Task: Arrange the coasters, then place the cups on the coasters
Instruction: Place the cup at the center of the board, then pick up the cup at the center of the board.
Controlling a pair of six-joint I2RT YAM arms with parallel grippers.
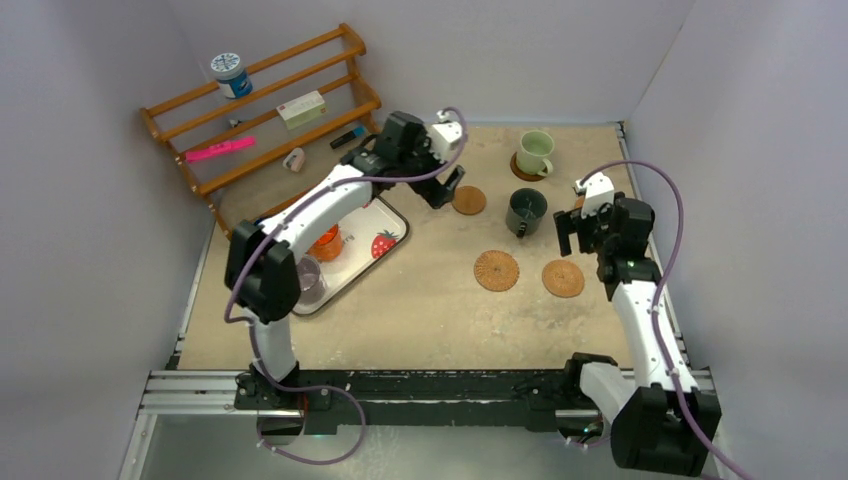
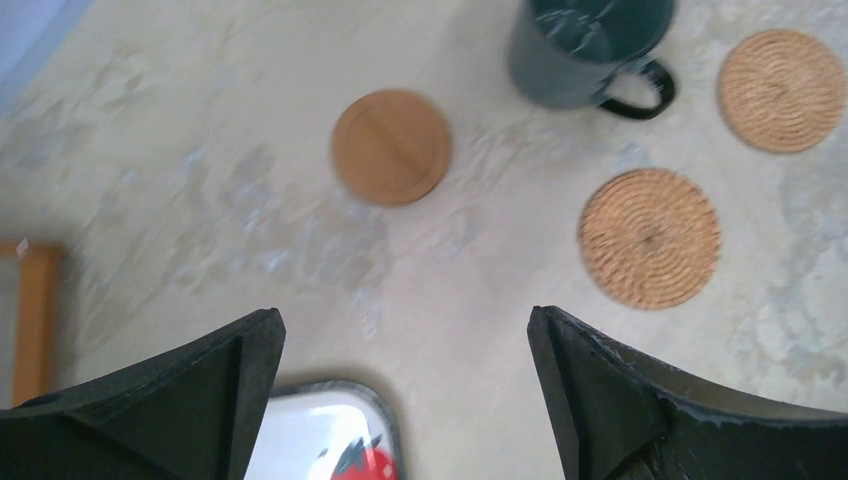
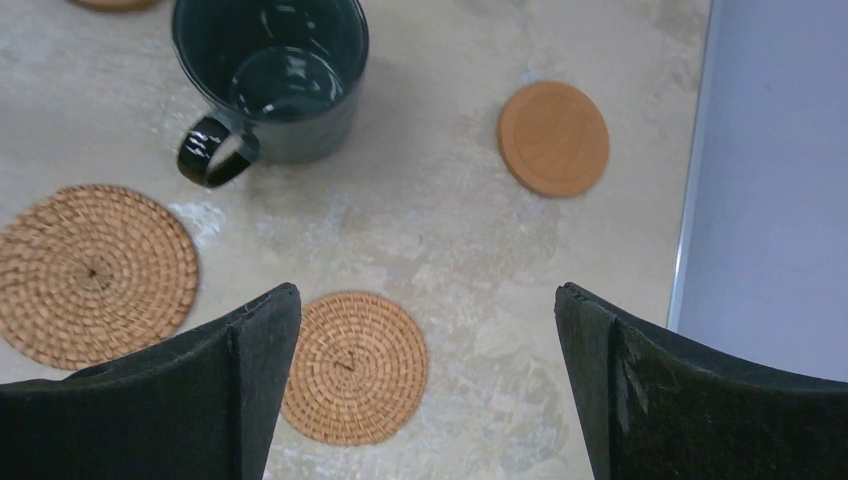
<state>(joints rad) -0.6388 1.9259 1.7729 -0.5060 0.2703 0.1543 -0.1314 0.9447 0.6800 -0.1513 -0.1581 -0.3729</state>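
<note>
A pale green cup [image 1: 535,152] stands on a brown coaster [image 1: 519,169] at the back. A dark grey-green cup [image 1: 525,210] [image 2: 585,45] [image 3: 270,75] stands on the bare table. A smooth coaster [image 1: 468,200] [image 2: 390,146] lies just right of my open, empty left gripper [image 1: 443,192] [image 2: 405,330]. Two wicker coasters [image 1: 496,270] [image 1: 563,278] [image 2: 650,237] [image 3: 355,365] lie nearer the front. My right gripper [image 1: 583,243] [image 3: 428,300] hangs open and empty above the right one. Another smooth coaster [image 3: 553,137] lies near the right wall. An orange cup [image 1: 326,243] and a purple-grey cup [image 1: 308,281] stand in the tray.
A white strawberry-print tray [image 1: 390,235] [image 2: 325,435] sits under the left arm. A wooden rack [image 1: 262,110] at the back left holds a blue-and-white jar [image 1: 230,74] and small items. Walls close in the left, back and right sides.
</note>
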